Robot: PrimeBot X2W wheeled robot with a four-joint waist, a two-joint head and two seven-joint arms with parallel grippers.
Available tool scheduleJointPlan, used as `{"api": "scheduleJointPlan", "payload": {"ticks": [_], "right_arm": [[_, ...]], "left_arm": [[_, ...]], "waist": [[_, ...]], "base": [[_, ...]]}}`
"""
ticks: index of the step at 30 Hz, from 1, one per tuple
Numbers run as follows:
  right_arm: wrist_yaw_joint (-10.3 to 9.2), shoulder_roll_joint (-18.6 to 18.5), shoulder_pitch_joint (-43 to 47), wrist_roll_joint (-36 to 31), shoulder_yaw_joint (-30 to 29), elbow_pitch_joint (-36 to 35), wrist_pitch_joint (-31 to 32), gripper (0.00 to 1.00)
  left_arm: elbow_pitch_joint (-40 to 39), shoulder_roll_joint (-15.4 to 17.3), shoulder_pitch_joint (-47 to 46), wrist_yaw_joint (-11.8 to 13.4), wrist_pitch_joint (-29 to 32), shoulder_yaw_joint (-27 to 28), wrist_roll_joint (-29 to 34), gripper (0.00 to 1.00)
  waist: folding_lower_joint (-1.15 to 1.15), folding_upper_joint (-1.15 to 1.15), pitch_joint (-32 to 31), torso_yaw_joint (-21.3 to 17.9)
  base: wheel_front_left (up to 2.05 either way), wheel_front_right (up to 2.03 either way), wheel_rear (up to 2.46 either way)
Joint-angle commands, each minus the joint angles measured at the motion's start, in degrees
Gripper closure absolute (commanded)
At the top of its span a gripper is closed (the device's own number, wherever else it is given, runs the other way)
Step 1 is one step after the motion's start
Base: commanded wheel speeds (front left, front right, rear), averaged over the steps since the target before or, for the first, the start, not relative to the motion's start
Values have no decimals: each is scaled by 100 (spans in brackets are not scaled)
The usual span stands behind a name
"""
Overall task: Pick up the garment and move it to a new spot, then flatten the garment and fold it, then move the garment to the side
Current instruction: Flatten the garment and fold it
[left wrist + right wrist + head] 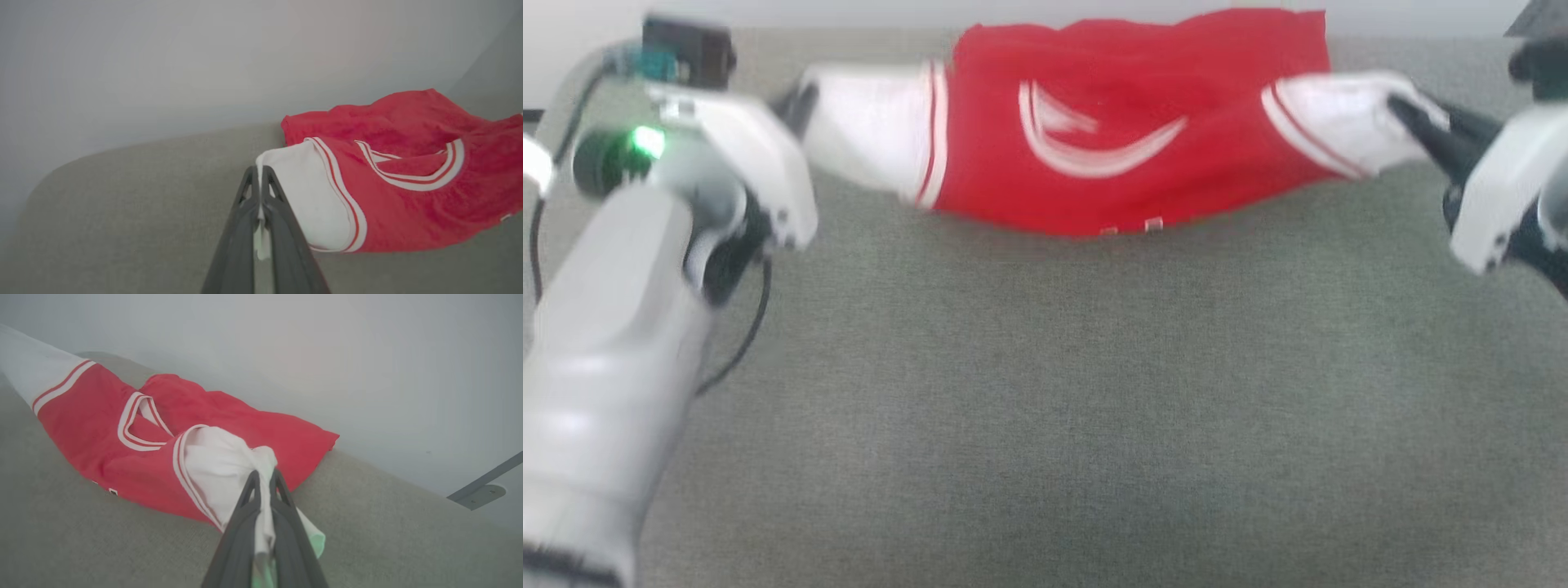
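The red garment (1127, 131) hangs stretched between my two grippers near the far edge of the grey-green cloth surface (1045, 392). Its white-striped neckline shows in the middle, and its lower part sags onto the surface. My left gripper (796, 106) is shut on the white left sleeve (304, 192); the fabric is pinched between the fingers (282, 212). My right gripper (1409, 114) is shut on the white right sleeve (220, 465), which bunches at the fingertips. The garment (408, 179) shows in the left wrist view and the garment (122, 433) in the right wrist view.
A pale wall runs behind the far edge of the surface. A grey metal bracket (478, 492) shows at the right of the right wrist view. A black cable (743, 327) loops beside my left forearm.
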Motion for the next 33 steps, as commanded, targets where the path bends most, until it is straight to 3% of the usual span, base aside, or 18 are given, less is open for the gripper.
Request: {"api": "scheduleJointPlan", "payload": {"ticks": [1,5,11,16,24,33], "right_arm": [[-6,-37,139,61,30,-82,-15,100],[-7,-481,674,203,155,-628,-105,100],[-7,-1009,1395,274,413,-1335,-51,100],[-7,-1351,1882,336,570,-1691,45,100],[-7,-1642,2458,461,733,-2036,245,100],[-7,-1512,2765,584,808,-1957,489,100]], "left_arm": [[-120,101,166,-5,74,-16,-21,100],[-1146,502,1220,133,584,50,-341,100],[-2985,1118,2920,778,1230,184,-724,100],[-4049,1489,4122,1384,1506,295,-939,100],[-4522,1806,5287,2092,1797,297,-1023,100],[-4302,1539,5551,2205,1438,254,-981,100]], "waist": [[0,0,-71,4],[0,0,-180,-9],[0,0,-233,-45],[0,0,-211,-68],[0,0,-193,-115],[0,0,-213,-152]], "base": [[0,0,0],[0,0,0],[0,0,0],[0,0,0],[0,0,0],[0,0,0]]}}
